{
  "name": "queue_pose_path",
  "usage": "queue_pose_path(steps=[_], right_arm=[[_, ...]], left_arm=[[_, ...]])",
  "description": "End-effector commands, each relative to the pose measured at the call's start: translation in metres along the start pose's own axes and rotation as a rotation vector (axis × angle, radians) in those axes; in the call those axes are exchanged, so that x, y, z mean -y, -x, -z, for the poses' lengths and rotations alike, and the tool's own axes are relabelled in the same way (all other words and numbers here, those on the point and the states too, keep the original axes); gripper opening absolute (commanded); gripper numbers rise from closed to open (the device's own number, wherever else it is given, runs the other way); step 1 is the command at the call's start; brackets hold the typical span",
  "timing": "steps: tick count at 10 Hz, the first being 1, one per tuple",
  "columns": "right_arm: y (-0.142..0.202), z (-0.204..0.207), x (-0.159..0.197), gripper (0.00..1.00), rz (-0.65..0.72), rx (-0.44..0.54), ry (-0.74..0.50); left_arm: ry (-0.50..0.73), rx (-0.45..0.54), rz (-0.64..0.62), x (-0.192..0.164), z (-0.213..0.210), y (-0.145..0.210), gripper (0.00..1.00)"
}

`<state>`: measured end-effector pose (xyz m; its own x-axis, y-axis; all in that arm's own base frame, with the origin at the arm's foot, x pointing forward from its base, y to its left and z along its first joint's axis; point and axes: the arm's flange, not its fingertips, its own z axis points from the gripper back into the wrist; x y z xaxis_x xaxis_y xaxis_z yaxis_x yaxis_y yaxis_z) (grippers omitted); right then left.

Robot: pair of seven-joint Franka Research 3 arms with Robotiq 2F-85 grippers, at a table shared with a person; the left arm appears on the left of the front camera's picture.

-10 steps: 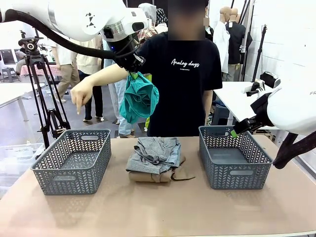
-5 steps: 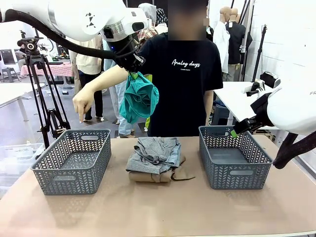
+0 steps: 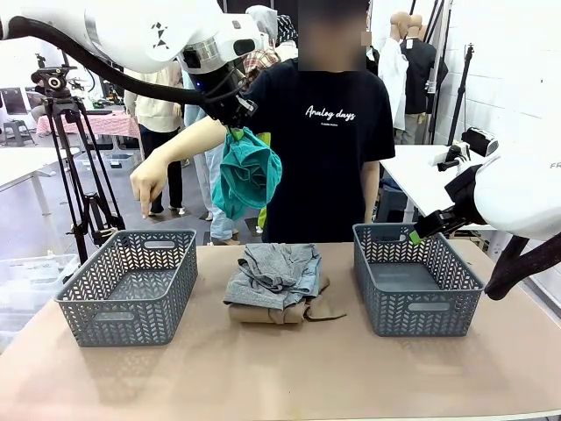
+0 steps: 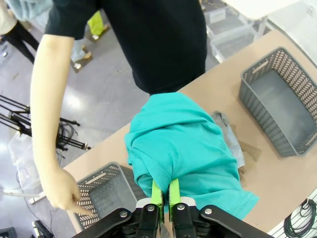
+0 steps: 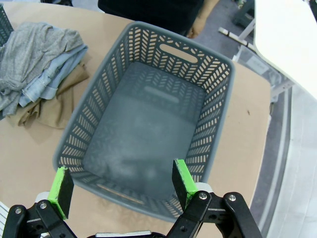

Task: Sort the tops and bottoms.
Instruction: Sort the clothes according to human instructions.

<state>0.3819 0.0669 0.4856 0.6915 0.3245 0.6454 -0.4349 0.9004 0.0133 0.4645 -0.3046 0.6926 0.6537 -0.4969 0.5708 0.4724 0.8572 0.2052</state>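
The left gripper (image 3: 233, 121) is clenched on a small pinch of the teal-green top (image 3: 248, 175), which hangs bunched high over the table's far side, in front of the person. With so little cloth in the jaws, a swing toward the left basket (image 3: 131, 316) could shake it loose, or brush the person's hand (image 3: 147, 182) pointing down there. The right gripper (image 5: 119, 186) hovers wide open, empty, above the right basket (image 5: 218, 99).

- left arm (image 3: 131, 31): glossy white shell, black triangle markings, thick black cable (image 3: 105, 74)
- right gripper (image 5: 121, 181): black links, silver screws, green pads (image 5: 182, 179)
- person (image 3: 329, 202): black short-sleeved T-shirt (image 3: 324, 167), white "Analog days" print
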Motion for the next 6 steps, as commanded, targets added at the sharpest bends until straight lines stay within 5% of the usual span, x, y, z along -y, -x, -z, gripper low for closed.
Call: queue_pose_path(steps=[1,6], right_arm=[[0.000,0.002,0.000,1.00,0.004,0.004,0.000],[0.000,0.002,0.000,1.00,0.004,0.004,0.000]], left_arm=[[0.044,0.016,-0.084,-0.036,-0.016,0.017,0.00],[-0.051,-0.105,-0.126,-0.100,0.013,0.083,0.00]])
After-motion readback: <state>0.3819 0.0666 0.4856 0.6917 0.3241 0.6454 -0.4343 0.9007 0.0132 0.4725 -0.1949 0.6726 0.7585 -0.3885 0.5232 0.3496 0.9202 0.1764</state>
